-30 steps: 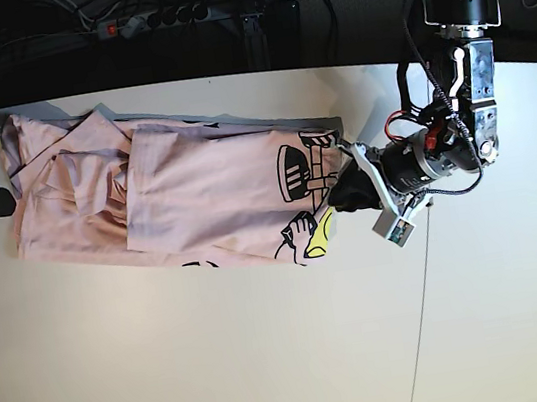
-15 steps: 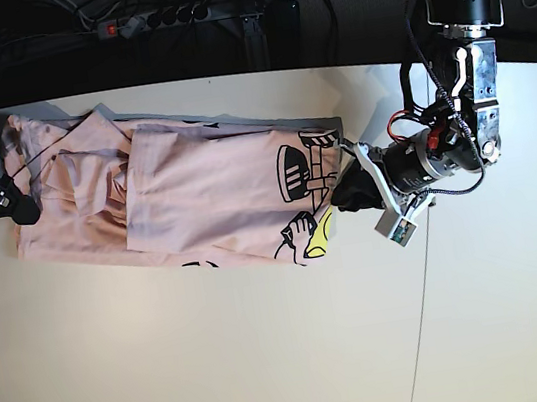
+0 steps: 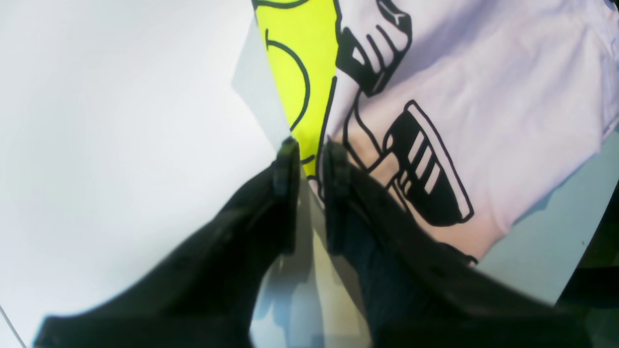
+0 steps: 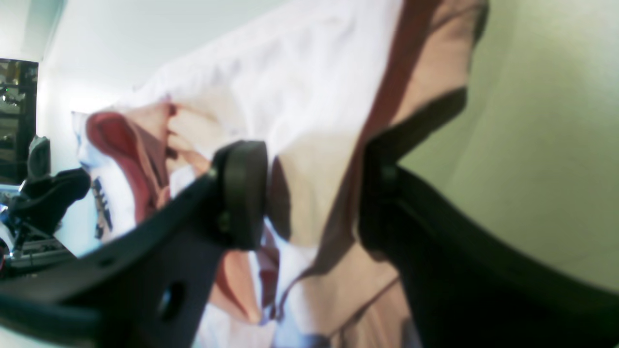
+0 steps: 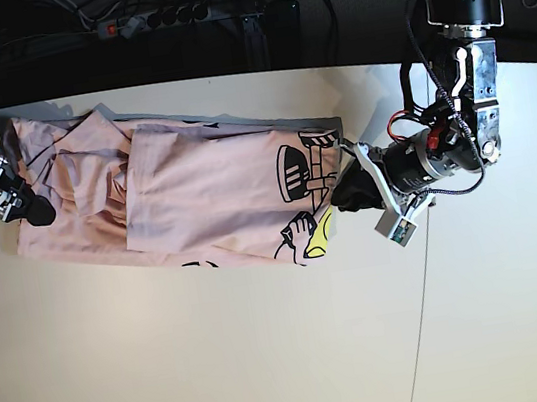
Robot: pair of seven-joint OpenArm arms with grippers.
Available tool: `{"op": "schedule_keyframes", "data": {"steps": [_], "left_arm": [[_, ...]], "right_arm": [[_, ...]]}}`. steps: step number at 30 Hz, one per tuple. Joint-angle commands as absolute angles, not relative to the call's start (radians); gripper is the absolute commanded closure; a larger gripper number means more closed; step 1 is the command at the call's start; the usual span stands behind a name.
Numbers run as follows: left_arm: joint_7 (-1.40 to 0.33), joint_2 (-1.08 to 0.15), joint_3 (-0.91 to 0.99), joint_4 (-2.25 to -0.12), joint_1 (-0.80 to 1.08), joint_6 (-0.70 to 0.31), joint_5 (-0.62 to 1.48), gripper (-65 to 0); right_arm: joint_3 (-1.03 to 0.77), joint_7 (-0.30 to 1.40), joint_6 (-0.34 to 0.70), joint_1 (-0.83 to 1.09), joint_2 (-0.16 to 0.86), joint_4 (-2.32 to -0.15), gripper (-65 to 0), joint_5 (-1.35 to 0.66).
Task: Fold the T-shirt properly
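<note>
I am looking at a fold that is only partly made: the T-shirt [image 5: 177, 194] is lying on the white bench [image 5: 272, 362] as a long band running from nine o'clock to three o'clock in the base view, its sides already turned in over the middle, so the lengthwise narrowing looks done to me. The nine o'clock end is still a rumpled heap of creases and loose flaps, and the band is not yet doubled over end to end, which I judge to be the main work left, along with smoothing. My left hand [image 3: 309, 159] is sitting at the three o'clock end, its black fingers [image 3: 285, 169] drawn nearly together and pinching the hem right at the yellow-black graphic [image 3: 300, 67]; a thin strip of cloth is showing between them in the left wrist view. My right hand [image 4: 314, 193] is hovering at the nine o'clock end with its fingers [image 4: 242, 193] spread wide, the crumpled pink edge lying between them but not yet gripped, as far as the blurred right wrist view is letting me tell. I am judging that this end needs a firm grasp before any crosswise fold.
</note>
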State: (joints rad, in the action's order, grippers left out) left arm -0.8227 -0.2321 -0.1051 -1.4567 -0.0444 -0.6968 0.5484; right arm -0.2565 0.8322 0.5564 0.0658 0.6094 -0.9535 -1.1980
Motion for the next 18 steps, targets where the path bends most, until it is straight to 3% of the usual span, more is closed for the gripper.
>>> {"op": "schedule_keyframes", "data": {"steps": [1,7,18], "left_arm": [[-0.805,-0.236,-0.102,-1.470,-0.061,-0.698,0.565,-12.4],[-0.805,-0.236,-0.102,-1.470,-0.061,-0.698,0.565,-12.4],[-0.844,-0.236,-0.007,-1.470,-0.061,-0.698,0.666,-12.4]], "right_arm": [[-0.240,0.917,0.608,0.078,0.612,-0.946,-27.0,-1.110],[-0.240,0.862,0.607,0.078,0.612,-0.946,0.0,-1.053],[-0.263,0.758,0.606,0.077,0.623,-0.946,0.0,-0.911]]}}
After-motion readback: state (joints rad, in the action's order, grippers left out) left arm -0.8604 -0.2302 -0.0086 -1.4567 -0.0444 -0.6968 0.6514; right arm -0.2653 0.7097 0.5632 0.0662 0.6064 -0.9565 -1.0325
